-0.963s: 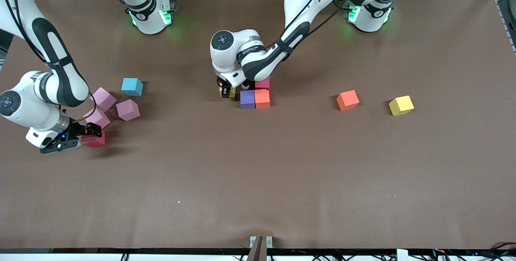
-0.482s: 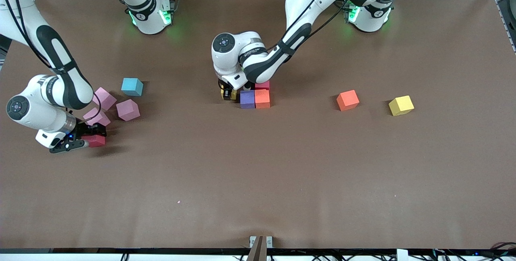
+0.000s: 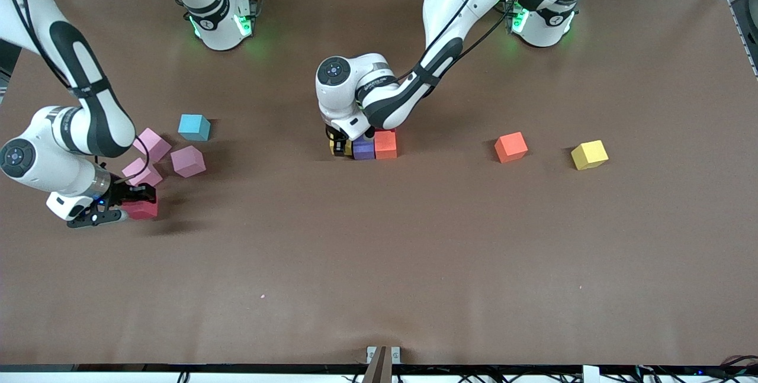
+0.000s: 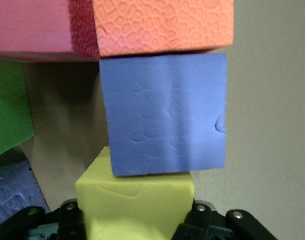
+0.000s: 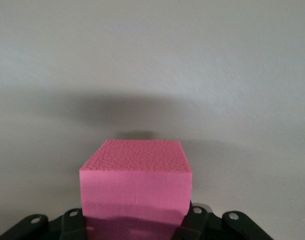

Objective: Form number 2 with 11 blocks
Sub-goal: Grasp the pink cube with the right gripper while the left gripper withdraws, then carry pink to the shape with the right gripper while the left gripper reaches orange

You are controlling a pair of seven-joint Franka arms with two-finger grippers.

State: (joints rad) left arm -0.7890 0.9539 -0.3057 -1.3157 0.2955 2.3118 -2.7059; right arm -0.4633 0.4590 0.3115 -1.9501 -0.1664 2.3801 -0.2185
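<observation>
Left jaws: clenched on a yellow block point(image 4: 136, 205), one finger on each side of it.
Left gripper point(image 3: 339, 145): low at the middle of the table, at the right arm's end of the block cluster.
Held yellow block: pressed against the purple block point(image 3: 363, 148); in the left wrist view the two faces touch.
Cluster: the purple block touches an orange block point(image 3: 385, 143) beside it; a red block point(image 4: 32, 25) sits against the orange one; a green block point(image 4: 10, 107) and a second purple block point(image 4: 12, 192) show at the edge of the left wrist view.
Right jaws: clenched on a red block point(image 3: 141, 208), which looks pink in the right wrist view point(image 5: 136, 182).
Right gripper point(image 3: 127, 202): at the right arm's end of the table, over bare table point(image 3: 379, 264); its shadow lies a little apart.
Pink blocks: three point(image 3: 152, 144) point(image 3: 188, 161) point(image 3: 142, 172), close together just beside the right gripper, farther from the front camera than the held red block.
Light blue block point(image 3: 194, 127): near the pink ones, farther from the camera.
Loose orange block point(image 3: 511, 147): toward the left arm's end, well apart from the cluster.
Loose yellow block point(image 3: 589, 154): near that orange block, closer to the left arm's end.
Containers: I see no container in any view; every block lies on the table or in a gripper.
</observation>
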